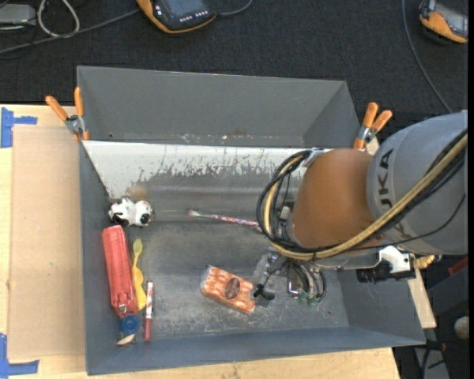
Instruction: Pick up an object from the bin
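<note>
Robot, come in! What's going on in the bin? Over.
Gripper low, just right of orange packet. Packet flat on bin floor. Pink stick behind it, apart. Red pouch far left.

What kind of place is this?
Probably a robotics lab: a grey robot arm reaches into a grey metal bin, and an orange handheld controller lies on black matting.

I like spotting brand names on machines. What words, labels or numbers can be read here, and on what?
"UKA": on the grey arm, running up its casing; whatever letter comes before is hidden.
Print on the orange packet: too small to read.
Nothing else can be read.
</note>
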Available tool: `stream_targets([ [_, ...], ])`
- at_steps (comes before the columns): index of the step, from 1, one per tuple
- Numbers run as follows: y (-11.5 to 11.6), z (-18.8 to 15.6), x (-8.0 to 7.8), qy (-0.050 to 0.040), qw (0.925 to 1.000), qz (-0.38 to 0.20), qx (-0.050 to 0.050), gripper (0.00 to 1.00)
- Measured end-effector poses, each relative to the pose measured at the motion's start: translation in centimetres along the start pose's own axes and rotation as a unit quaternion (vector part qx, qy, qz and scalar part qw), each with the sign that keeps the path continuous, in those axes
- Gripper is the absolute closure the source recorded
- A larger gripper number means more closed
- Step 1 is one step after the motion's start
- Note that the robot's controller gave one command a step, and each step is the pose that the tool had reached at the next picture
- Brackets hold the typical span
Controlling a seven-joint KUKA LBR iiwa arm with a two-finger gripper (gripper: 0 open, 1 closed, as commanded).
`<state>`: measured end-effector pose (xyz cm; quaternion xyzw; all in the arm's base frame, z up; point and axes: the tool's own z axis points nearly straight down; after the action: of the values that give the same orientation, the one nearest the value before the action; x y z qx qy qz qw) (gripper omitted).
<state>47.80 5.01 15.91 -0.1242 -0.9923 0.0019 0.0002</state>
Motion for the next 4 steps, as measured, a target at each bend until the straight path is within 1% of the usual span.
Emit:
stream_targets([
  [1,0.6,-9.0,-1.4,0.0022,0.9989,-0.046,0.001,1.00],
  [2,1.2,-4.4,-0.9,-0.0017,1.0000,0.000,-0.001,1.00],
  [3,2.2,-1.5,0.3,-0.0047,0.9996,-0.027,-0.001,1.00],
  [4,2.9,4.7,0.3,-0.0035,0.9995,-0.031,-0.002,1.00],
])
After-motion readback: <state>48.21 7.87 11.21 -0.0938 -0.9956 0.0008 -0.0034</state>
